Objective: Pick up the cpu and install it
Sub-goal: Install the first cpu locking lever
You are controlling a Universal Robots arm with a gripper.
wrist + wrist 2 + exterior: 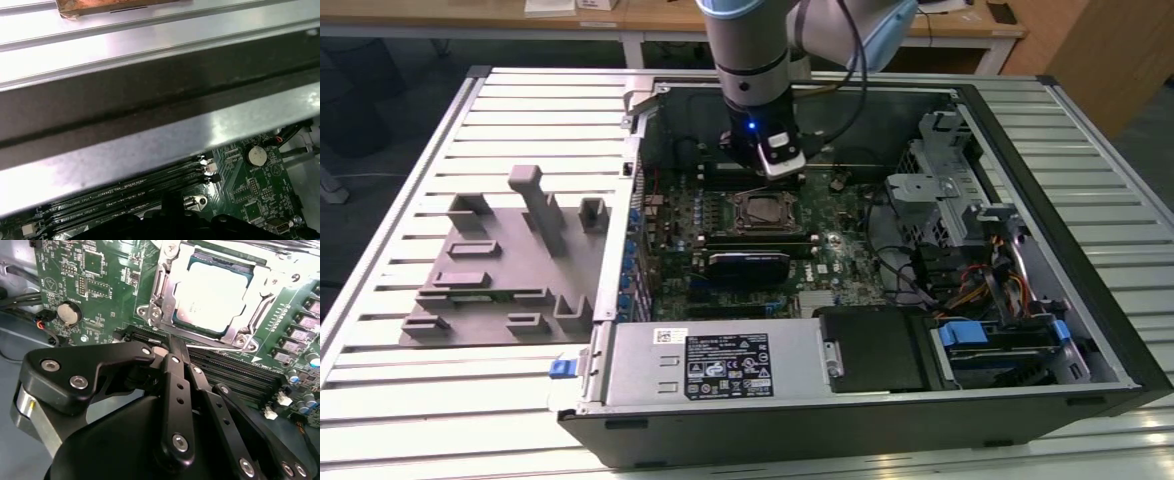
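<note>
Above the open computer case [854,420] the hand [779,160] hangs on the arm [754,60], just over the memory slots [235,371] that run beside the socket frame [162,300]. From the second wrist view its black fingers [175,390] look drawn together with nothing between them, and I'd call it empty.

And there's the cpu [212,297], silvery plate up, lying flat inside the socket frame on the green motherboard [95,285]. So the pick and the placing look done, by my reading; the step in hand seems to be the seating or the securing of the chip. Whatever follows calls for a careful straight approach, because the frame's edges sit close around the chip and the memory slots are right alongside.

Now the hard parts. Glare washes out the chip's top, so whether it sits fully level in the socket is unclear. I can't make out the frame's lever or whether the frame is clamped down. The fingertips themselves are cut off behind the linkage. In the first wrist view, a bright metal wall of the case blocks most of the board; the coin battery [257,155] peeks out below it. Out on the slatted tabletop [400,400], the grey tray [494,270] sits well apart.
</note>
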